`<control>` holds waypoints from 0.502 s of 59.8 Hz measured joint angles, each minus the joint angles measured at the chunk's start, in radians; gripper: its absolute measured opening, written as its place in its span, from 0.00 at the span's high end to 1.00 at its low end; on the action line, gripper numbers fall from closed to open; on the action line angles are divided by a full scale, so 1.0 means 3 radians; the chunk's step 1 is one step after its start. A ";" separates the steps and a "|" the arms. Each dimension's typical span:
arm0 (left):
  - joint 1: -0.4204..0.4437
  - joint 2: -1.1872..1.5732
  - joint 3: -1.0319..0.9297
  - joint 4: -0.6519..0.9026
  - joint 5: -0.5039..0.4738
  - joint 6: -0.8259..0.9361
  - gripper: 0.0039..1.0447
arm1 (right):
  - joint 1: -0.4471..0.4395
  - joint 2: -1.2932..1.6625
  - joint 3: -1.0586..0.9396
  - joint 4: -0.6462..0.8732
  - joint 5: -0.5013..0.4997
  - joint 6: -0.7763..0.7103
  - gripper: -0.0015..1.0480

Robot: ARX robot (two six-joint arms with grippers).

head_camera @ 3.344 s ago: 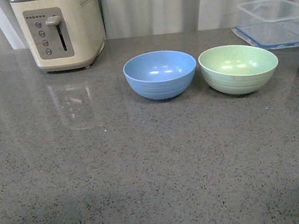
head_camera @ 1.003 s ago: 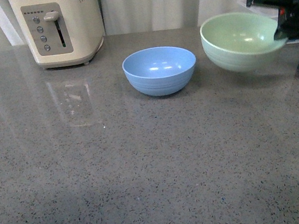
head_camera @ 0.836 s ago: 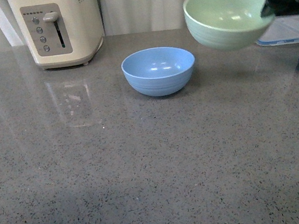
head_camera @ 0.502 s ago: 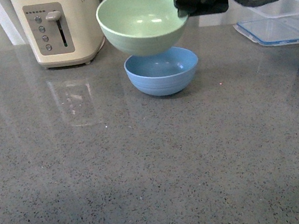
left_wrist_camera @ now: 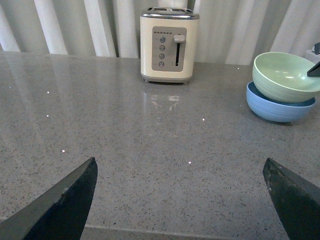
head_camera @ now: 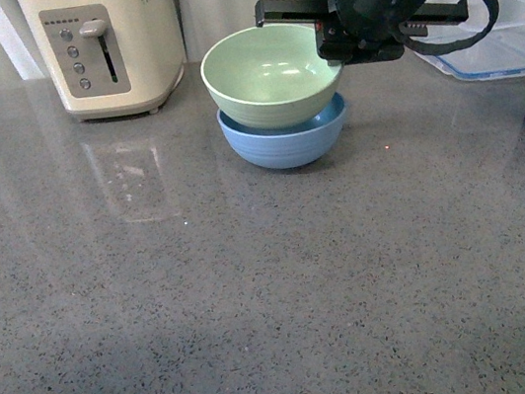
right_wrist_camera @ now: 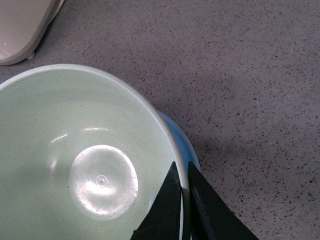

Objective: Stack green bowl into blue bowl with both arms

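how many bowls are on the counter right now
2: a pale mint-green ridged bowl, pinched at its rim by the right gripper, sitting in a light sky-blue ridged bowl beside the toaster. None seem hidden.

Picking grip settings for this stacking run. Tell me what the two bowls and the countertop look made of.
Green bowl: likely plastic or a fibre composite, matte with soft highlights inside and faint ridges outside. Blue bowl: looks like the same material and finish, ridged the same way. Countertop: grey speckled stone or quartz, polished; it mirrors the toaster.
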 joint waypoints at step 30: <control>0.0000 0.0000 0.0000 0.0000 0.0000 0.0000 0.06 | -0.0053 -0.0450 -0.0669 0.0885 -0.0427 0.0094 0.32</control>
